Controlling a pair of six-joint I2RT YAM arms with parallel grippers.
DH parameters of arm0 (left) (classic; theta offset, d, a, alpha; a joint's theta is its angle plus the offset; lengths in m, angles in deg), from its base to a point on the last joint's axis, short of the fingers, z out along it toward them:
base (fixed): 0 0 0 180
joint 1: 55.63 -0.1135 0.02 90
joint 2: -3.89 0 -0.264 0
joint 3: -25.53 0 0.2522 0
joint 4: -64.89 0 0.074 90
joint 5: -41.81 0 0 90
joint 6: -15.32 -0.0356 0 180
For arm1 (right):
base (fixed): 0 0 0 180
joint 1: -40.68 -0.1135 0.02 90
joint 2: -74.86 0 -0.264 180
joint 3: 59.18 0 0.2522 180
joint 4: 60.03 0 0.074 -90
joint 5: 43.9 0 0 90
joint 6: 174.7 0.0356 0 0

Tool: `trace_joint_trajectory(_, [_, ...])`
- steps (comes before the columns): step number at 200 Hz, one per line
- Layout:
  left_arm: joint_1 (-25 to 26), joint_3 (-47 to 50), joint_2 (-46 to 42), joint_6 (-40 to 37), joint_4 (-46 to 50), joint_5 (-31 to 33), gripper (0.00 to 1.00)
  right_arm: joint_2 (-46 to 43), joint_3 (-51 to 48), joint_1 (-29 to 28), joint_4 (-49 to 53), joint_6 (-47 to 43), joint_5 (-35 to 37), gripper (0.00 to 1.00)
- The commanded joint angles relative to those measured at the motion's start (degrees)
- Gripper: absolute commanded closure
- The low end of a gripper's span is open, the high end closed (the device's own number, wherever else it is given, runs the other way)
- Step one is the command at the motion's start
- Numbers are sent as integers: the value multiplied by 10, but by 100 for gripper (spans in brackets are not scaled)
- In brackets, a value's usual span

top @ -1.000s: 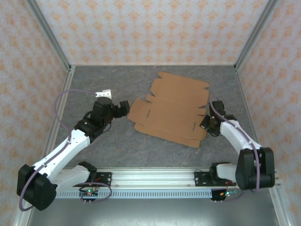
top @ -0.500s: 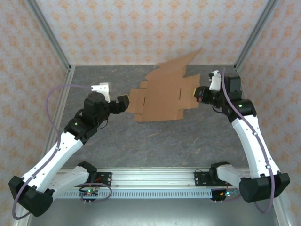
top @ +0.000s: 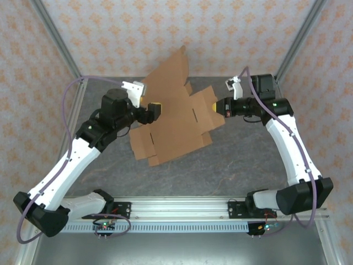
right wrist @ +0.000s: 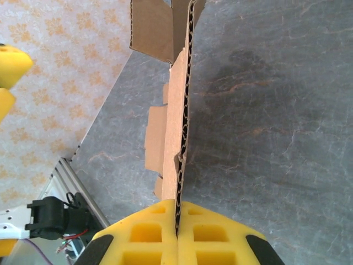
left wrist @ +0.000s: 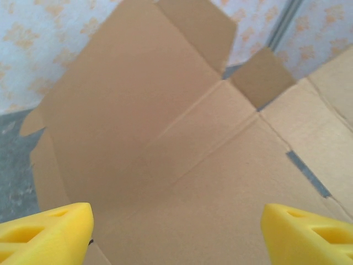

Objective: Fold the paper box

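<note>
Brown paper box (top: 171,128) now higher, steeper; edge in right tool (top: 215,106)

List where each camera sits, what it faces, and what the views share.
Top external: above and behind the robot, looking down on the table; both arms show.
Left wrist: on the left arm, facing a panel of the paper box; left jaws apart at the bottom corners.
Right wrist: on the right arm, looking along the box's edge; right jaws clamp it.
Shared: all three see the box.
</note>
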Motion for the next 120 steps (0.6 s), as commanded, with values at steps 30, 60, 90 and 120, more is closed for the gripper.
trace_joint_trajectory(30, [7, -225, 151, -137, 115, -126, 22, 96, 124, -8, 68, -135, 5, 100])
trace_joint_trajectory(60, [16, -429, 265, -199, 240, -153, 23, 125, 204, -12, 112, -190, -43, 100])
trace_joint_trajectory(90, [16, -596, 363, -244, 328, -193, 22, 133, 250, -27, 148, -240, -54, 100])
trace_joint_trajectory(120, [16, -694, 422, -270, 365, -231, 20, 130, 274, -28, 166, -266, -61, 100])
